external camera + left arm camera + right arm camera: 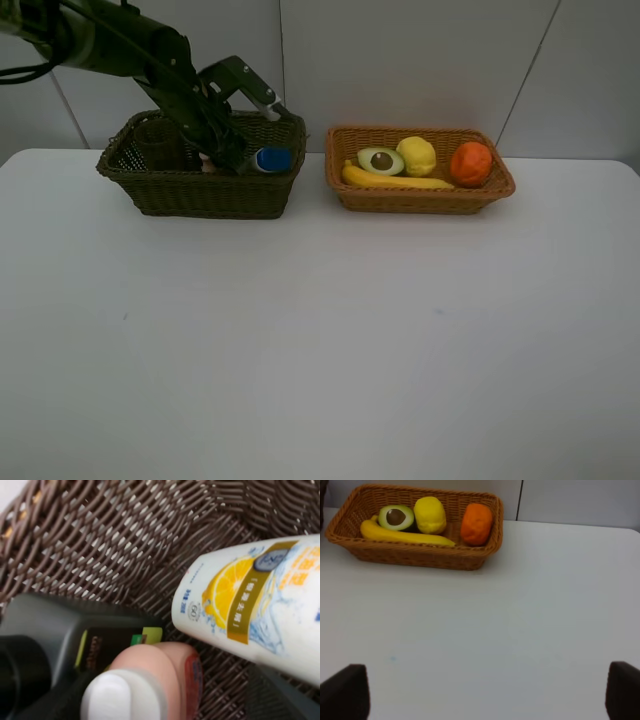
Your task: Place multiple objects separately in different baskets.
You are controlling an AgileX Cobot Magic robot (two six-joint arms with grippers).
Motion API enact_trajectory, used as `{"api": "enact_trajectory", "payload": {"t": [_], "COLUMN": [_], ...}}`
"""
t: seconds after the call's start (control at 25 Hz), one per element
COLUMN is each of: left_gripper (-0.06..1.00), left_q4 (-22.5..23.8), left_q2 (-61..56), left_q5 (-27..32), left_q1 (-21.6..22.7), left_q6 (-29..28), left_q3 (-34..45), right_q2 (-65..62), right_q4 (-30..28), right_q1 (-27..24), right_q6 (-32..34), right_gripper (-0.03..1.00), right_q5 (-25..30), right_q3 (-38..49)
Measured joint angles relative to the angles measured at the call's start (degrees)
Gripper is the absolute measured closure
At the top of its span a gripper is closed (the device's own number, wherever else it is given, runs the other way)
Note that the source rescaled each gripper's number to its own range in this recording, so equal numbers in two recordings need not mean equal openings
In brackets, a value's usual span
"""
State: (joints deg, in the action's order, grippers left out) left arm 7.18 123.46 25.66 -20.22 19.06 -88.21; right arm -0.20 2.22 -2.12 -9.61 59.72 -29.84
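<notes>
My left gripper reaches down into the dark wicker basket. In the left wrist view it is open, and the small pink bottle with a white cap lies between its fingers, apart from the grey finger. Beside the pink bottle lie the dark green pump bottle and the white bottle, whose blue cap shows from above. The cup stands at the basket's left end. The light basket holds banana, avocado, lemon and orange. My right gripper is open and holds nothing.
The two baskets stand side by side at the back of the white table, near the wall. In the right wrist view the light basket is far ahead, with bare tabletop between it and the fingers.
</notes>
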Motion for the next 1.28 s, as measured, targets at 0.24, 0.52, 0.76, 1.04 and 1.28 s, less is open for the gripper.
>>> {"api": "enact_trajectory", "payload": {"t": [0.24, 0.52, 0.76, 1.04, 1.28], "left_gripper": [0.12, 0.12, 0.02, -0.05, -0.05], "left_q4": [-0.26, -0.44, -1.05, -4.93, -7.69], "left_q2": [-0.72, -3.65, -7.48, -12.62, -17.67], "left_q5": [0.00, -0.68, 3.22, 10.67, 18.42], "left_q1": [0.00, 0.00, 0.00, 0.00, 0.00], "left_q6": [0.00, -0.01, -0.01, -0.01, -0.13], "left_q3": [0.00, 0.00, 0.00, 0.00, 0.00], "right_q2": [0.00, 0.00, 0.00, 0.00, 0.00], "right_q4": [0.00, 0.00, 0.00, 0.00, 0.00], "right_q1": [0.00, 0.00, 0.00, 0.00, 0.00], "right_q6": [0.00, 0.00, 0.00, 0.00, 0.00], "right_gripper": [-0.03, -0.03, -0.03, -0.03, -0.03], "right_q5": [0.00, 0.00, 0.00, 0.00, 0.00], "right_q3": [0.00, 0.00, 0.00, 0.00, 0.00]}}
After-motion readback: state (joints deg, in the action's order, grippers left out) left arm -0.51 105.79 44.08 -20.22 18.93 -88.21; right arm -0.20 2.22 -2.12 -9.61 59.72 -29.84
